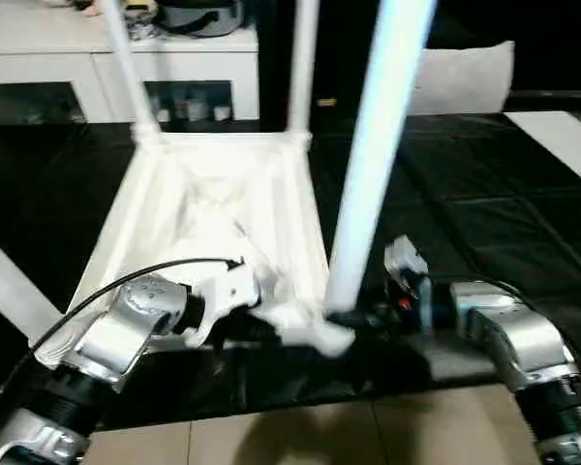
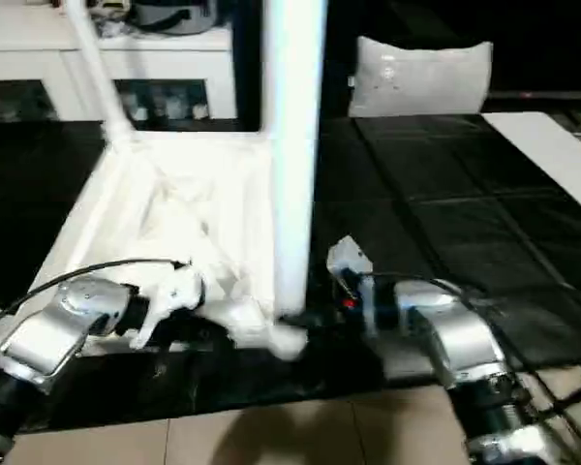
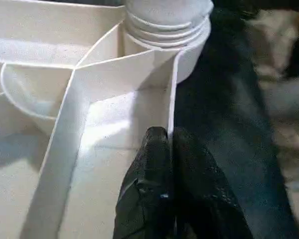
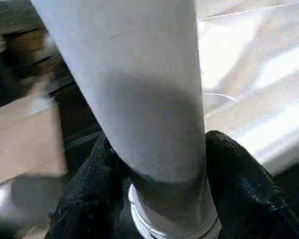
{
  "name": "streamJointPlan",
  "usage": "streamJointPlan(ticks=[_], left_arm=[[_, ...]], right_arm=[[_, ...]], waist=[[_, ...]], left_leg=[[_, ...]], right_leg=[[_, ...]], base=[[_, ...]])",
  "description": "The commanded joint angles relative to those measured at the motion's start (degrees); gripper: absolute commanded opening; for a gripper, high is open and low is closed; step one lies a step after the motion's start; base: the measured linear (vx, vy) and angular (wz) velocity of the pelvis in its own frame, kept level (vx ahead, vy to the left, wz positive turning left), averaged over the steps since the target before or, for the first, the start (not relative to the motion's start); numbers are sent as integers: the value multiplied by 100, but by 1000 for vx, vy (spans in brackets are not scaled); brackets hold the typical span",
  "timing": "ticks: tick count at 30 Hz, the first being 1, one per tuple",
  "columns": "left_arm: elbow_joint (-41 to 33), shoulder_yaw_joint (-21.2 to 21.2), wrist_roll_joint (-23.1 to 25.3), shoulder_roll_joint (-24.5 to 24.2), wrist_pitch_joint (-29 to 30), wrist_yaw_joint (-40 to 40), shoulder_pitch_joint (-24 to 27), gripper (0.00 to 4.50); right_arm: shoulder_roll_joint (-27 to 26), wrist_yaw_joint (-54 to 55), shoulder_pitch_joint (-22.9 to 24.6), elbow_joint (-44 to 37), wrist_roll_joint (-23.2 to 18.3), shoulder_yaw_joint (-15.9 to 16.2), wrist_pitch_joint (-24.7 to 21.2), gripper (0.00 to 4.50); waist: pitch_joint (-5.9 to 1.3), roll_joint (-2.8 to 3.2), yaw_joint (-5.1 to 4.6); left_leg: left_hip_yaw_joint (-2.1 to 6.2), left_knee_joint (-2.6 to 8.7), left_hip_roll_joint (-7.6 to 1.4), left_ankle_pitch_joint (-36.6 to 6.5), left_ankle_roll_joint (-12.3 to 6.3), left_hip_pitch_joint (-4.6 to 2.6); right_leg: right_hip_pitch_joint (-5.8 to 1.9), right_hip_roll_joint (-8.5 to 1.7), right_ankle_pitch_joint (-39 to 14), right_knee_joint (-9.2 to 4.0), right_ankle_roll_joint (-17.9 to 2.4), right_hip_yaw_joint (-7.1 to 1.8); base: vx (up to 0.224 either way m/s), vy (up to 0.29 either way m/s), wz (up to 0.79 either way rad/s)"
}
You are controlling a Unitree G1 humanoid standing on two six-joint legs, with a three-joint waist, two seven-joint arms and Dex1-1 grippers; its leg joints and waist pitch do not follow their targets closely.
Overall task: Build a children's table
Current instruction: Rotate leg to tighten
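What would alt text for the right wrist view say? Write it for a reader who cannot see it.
The right gripper has its two black fingers on either side of a white table leg near its threaded end. Behind the leg lies the white tabletop, with a tan floor to one side.

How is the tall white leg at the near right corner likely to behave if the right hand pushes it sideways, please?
The leg probably stays stiff, being a thick tube. Smooth, glossy plastic may slip between the right hand's fingers. Standing tall in its corner socket, it could lever the light-looking tabletop, though the left hand pinches the rim.
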State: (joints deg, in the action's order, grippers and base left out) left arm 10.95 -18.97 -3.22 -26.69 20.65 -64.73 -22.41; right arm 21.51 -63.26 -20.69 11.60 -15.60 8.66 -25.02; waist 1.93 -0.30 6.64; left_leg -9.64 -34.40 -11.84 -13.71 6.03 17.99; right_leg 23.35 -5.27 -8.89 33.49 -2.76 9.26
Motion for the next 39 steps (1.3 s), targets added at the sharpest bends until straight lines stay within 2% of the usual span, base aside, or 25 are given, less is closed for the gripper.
streamJointPlan(ticks=[1,2,3,4,5,6,8,9,10,11,13,14,16,17,18,19,20,24,28,33,36,37,39], left_arm=[[-263,183,-126,488,382,704,-95,0],[-265,250,-114,588,509,891,-115,0],[-245,335,-92,728,639,1134,-157,0],[-183,491,-43,1010,830,1608,-229,0],[-165,528,-27,1082,871,1732,-248,0],[-66,658,27,1384,998,2213,-332,0],[-8,696,68,1590,1046,2517,-378,0],[-17,696,80,1631,1078,2583,-381,0],[-27,653,105,1665,1081,2600,-378,0],[-62,567,135,1677,1070,2554,-357,0],[-147,462,176,1699,1090,2498,-314,0],[-178,447,180,1691,1101,2481,-297,0],[-222,439,181,1671,1123,2484,-276,0],[-232,433,183,1666,1137,2505,-275,0],[-240,425,184,1650,1149,2527,-272,0],[-244,418,183,1639,1152,2542,-271,0],[-261,375,160,1542,1077,2434,-248,0],[-250,278,225,1248,808,2097,-160,0],[-178,215,230,984,562,1780,-120,0],[-118,9,162,564,145,1102,-115,0],[-81,-161,144,275,-210,562,-118,0],[-94,-191,124,210,-259,418,-107,0],[-105,-247,113,110,-380,202,-99,0]], right_arm=[[-438,1012,-159,23,186,28,-412,205],[-563,1324,-205,60,228,-50,-558,204],[-702,1739,-280,150,337,-147,-644,203],[-966,2569,-431,391,542,-368,-709,203],[-1021,2741,-459,439,583,-415,-708,203],[-1229,3394,-563,639,733,-588,-567,203],[-1322,3625,-588,768,771,-630,-202,203],[-1351,3648,-583,776,781,-638,-129,203],[-1376,3585,-575,774,744,-647,-52,253],[-1403,3539,-553,732,680,-686,-59,266],[-1446,3508,-511,611,639,-731,-155,271],[-1436,3473,-476,534,629,-736,-206,286],[-1419,3431,-426,426,610,-734,-270,309],[-1423,3444,-411,405,598,-734,-272,309],[-1401,3442,-391,398,587,-716,-246,319],[-1384,3440,-383,404,579,-699,-211,319],[-1283,3277,-341,375,521,-656,-109,344],[-985,2649,-248,269,442,-582,112,372],[-652,2055,-214,276,390,-552,369,406],[-157,1244,-285,350,254,-487,576,445],[129,708,-353,410,184,-396,569,445],[190,551,-365,421,165,-362,556,445],[305,277,-375,438,156,-277,569,445]], waist=[[-282,-42,-65],[-285,-41,-97],[-293,-58,-174],[-296,-48,-189],[-304,-70,-241],[-313,-88,-262],[-329,-73,-290],[-338,-79,-274],[-342,-86,-274],[-352,-90,-265],[-380,-70,-238],[-386,-57,-228],[-405,-94,-208],[-394,-94,-179],[-374,-100,-162],[-364,-101,-151],[-360,-97,-133],[-332,-82,-118],[-328,-99,-114],[-342,-107,-94],[-343,-100,-75],[-338,-124,-61],[-340,-103,-19]], left_leg=[[24,405,-70,-634,-122,134],[29,399,-63,-627,-101,143],[41,398,-52,-623,-101,169],[46,393,-48,-625,-112,161],[42,386,-48,-566,-118,163],[38,381,-44,-538,-123,157],[38,381,-58,-465,-204,152],[36,386,-75,-357,-277,141],[35,387,-81,-288,-316,145],[46,389,-100,-120,-390,169],[53,361,-131,352,-543,168],[55,351,-132,461,-580,170],[48,313,-112,734,-707,196],[35,307,-108,758,-782,203],[20,308,-96,627,-791,216],[13,311,-93,529,-769,217],[2,322,-92,335,-700,203],[11,355,-111,-51,-542,196],[12,354,-100,-125,-508,209],[17,340,-106,-25,-587,198],[16,334,-116,-16,-638,195],[5,335,-125,8,-638,181],[8,336,-134,8,-631,175]], right_leg=[[-384,-354,-2863,-566,58,-296],[-387,-354,-2890,-569,95,-287],[-402,-349,-2899,-572,146,-273],[-394,-348,-2897,-585,159,-263],[-377,-349,-2822,-572,126,-269],[-371,-348,-2799,-584,114,-272],[-368,-366,-2625,-566,50,-286],[-364,-359,-2342,-529,-42,-315],[-363,-355,-2181,-497,-104,-331],[-387,-362,-1879,-425,-237,-354],[-394,-361,-981,-277,-589,-403],[-398,-365,-788,-243,-680,-409],[-411,-362,-365,-177,-848,-429],[-401,-369,-333,-176,-899,-434],[-400,-372,-532,-201,-875,-435],[-394,-374,-690,-223,-834,-434],[-394,-378,-1020,-267,-738,-427],[-382,-363,-1538,-342,-453,-415],[-386,-355,-1668,-358,-343,-415],[-370,-346,-1503,-324,-440,-417],[-367,-354,-1473,-303,-512,-425],[-352,-354,-1445,-307,-543,-433],[-350,-359,-1438,-291,-584,-431]], base=[[0,0,0],[0,0,0],[0,0,0],[0,0,0],[0,0,0],[0,0,0],[0,0,0],[0,0,0],[51,1,5],[51,1,5],[28,0,1],[0,0,0],[0,0,0],[0,0,0],[0,0,0],[0,0,0],[0,0,0],[0,0,0],[0,0,0],[0,0,0],[0,0,0],[0,0,0],[0,0,0]])
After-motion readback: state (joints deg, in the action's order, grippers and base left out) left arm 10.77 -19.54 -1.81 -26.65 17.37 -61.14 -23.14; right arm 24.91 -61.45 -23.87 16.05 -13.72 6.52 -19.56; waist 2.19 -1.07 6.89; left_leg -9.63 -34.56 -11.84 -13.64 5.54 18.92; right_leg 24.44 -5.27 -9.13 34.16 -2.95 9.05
